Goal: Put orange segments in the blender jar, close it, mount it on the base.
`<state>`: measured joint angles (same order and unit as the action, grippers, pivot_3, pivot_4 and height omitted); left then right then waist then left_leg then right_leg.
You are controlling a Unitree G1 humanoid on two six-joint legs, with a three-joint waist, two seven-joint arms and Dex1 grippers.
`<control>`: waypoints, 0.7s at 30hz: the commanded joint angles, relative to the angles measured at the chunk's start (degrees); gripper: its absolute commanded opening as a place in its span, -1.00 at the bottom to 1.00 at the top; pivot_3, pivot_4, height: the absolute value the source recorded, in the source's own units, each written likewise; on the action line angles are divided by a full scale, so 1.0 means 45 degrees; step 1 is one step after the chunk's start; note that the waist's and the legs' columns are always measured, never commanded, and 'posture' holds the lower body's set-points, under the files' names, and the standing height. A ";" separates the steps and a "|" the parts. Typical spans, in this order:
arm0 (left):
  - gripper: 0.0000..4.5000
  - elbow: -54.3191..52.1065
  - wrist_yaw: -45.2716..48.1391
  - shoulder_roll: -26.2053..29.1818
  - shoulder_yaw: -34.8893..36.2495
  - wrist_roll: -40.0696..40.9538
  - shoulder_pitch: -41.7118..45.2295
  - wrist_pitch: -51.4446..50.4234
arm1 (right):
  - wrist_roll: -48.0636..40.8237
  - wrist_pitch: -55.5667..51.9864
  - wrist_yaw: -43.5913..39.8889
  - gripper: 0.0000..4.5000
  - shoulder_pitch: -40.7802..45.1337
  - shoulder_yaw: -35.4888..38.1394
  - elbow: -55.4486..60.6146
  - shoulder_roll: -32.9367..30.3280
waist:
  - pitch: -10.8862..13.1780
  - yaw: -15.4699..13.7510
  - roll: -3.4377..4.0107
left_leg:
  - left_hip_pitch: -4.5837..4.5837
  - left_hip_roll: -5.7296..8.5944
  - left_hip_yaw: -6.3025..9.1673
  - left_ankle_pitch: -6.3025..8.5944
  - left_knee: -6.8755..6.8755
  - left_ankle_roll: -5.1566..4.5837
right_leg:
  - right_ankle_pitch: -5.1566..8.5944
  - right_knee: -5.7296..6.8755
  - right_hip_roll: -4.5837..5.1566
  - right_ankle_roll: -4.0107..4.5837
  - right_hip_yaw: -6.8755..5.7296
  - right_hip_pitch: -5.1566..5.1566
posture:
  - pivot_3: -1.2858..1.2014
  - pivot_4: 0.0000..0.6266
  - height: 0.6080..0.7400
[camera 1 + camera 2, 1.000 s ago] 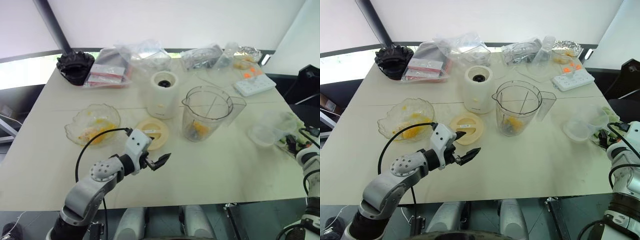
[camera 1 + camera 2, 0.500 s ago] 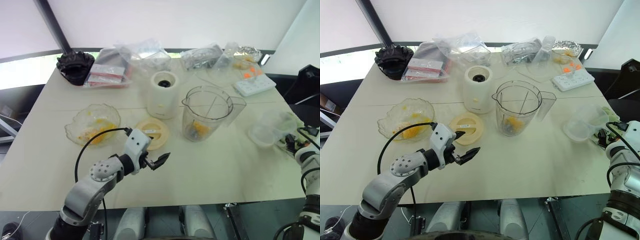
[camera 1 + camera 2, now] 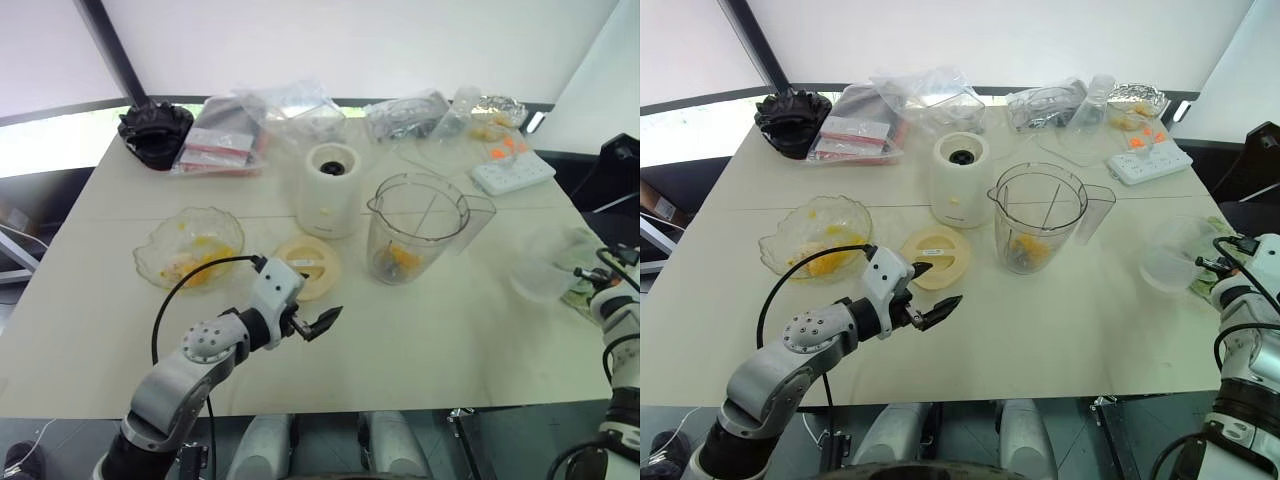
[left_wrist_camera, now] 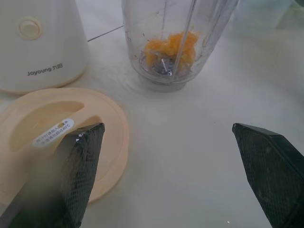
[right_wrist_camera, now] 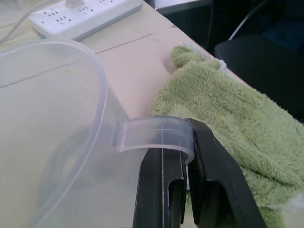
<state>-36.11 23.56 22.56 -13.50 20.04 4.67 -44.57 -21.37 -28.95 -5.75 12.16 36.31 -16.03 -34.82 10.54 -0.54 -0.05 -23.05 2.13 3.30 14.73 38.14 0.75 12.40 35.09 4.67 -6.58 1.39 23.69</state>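
Right end effector (image 5: 183,190) clamping clear cup (image 5: 52,137) handle, table edge (image 5: 190,40)

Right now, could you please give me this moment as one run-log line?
left gripper: open, by lid | right gripper: shut on clear cup handle | blender jar: orange segments inside, off base

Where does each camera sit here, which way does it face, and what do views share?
Head stereo pair: above, facing forward and down over the table; both arms show.
Left wrist: along the open left gripper toward lid, base, jar.
Right wrist: along the right gripper, shut on a clear cup handle beside a green cloth.
Shared: lid, base, jar.
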 commanded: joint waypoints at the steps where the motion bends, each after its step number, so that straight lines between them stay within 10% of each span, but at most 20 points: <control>1: 1.00 -0.0416 0.0033 0.0037 -0.0029 -0.0066 0.0122 0.0207 | 0.0077 -0.0044 0.0133 -0.98 -0.0228 0.0151 0.0145 0.0000 | 0.0000 0.0012 0.0000 | 0.0001 0.0000 0.0000 0.0000 0.0000 0.0000 | 0.0000 0.0000 0.0000 0.0000 0.0000 0.0000 | 0.03 -0.52 1.00; 21: 1.00 0.0827 0.0732 -0.0039 0.0553 -0.0177 0.0906 0.1573 | -0.1287 0.1744 0.0094 -0.98 0.0537 0.0738 0.1264 0.1777 | 0.0007 0.0316 0.0011 | 0.0023 -0.0007 0.0009 0.0001 -0.0032 -0.0001 | 0.0001 0.0002 -0.0003 0.0000 0.0005 0.0003 | 0.03 -0.52 1.00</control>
<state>-31.92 26.16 22.17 -12.15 19.30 7.92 -39.14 -25.86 -23.42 -5.42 13.21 38.54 -12.55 -26.92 10.57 0.88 0.00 -22.94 2.10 3.34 14.73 37.99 0.74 12.41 35.09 4.65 -6.58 1.42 23.70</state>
